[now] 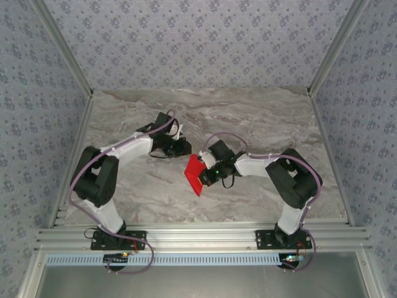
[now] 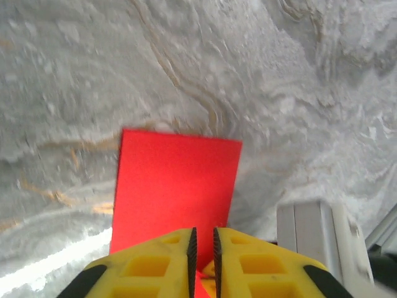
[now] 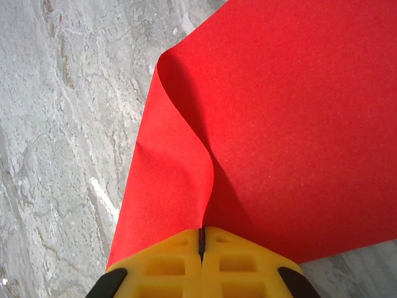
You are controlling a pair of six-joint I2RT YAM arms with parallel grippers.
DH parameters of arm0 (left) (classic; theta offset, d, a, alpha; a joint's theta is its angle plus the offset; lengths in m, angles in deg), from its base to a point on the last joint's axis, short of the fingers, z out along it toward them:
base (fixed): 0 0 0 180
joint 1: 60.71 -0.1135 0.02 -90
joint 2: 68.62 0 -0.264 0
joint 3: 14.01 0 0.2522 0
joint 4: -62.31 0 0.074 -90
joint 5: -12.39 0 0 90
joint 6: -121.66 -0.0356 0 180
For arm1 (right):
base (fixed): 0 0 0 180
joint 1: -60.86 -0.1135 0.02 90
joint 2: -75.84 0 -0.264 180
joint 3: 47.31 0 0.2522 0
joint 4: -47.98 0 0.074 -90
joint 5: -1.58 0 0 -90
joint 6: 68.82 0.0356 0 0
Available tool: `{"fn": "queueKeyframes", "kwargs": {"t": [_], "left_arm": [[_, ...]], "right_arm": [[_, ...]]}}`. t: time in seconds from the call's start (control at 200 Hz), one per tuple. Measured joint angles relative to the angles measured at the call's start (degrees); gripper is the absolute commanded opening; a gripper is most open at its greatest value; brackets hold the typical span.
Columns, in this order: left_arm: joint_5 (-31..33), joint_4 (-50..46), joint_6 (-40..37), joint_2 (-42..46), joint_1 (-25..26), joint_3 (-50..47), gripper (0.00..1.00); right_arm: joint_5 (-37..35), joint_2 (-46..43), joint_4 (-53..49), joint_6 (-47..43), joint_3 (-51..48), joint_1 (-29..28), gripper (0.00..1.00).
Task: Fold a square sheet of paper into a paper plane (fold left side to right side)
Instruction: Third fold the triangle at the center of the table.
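Grey marble table (image 1: 260,118), floral-papered walls (image 1: 186,37). Right gripper (image 3: 201,239) clamped tight on the red paper (image 3: 298,124) at its curled fold. Left gripper (image 2: 203,248) a slit apart at its edge, grip unclear.

This looks like a robotics lab test cell, not a lived-in room. A marble-patterned table (image 1: 155,198) sits boxed inside a bare aluminium frame (image 1: 198,237), with blue-grey flowered backdrop sheets (image 1: 198,43) closing off the far, left and right sides. A left arm (image 1: 124,149) and a right arm (image 1: 282,177) are bolted side by side to the rail at the near edge.
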Motion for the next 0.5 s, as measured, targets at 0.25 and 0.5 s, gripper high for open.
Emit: {"fn": "queueKeyframes", "kwargs": {"t": [0.25,0.5], "left_arm": [[-2.8,7.1,5.0,3.2,5.6,-12.5,0.14],[-2.9,12.1,8.5,3.2,8.3,-15.9,0.14]], "right_arm": [[0.0,0.0,0.0,0.0,0.0,0.0,0.00],[-0.1,0.0,0.0,0.0,0.0,0.0,0.00]]}}
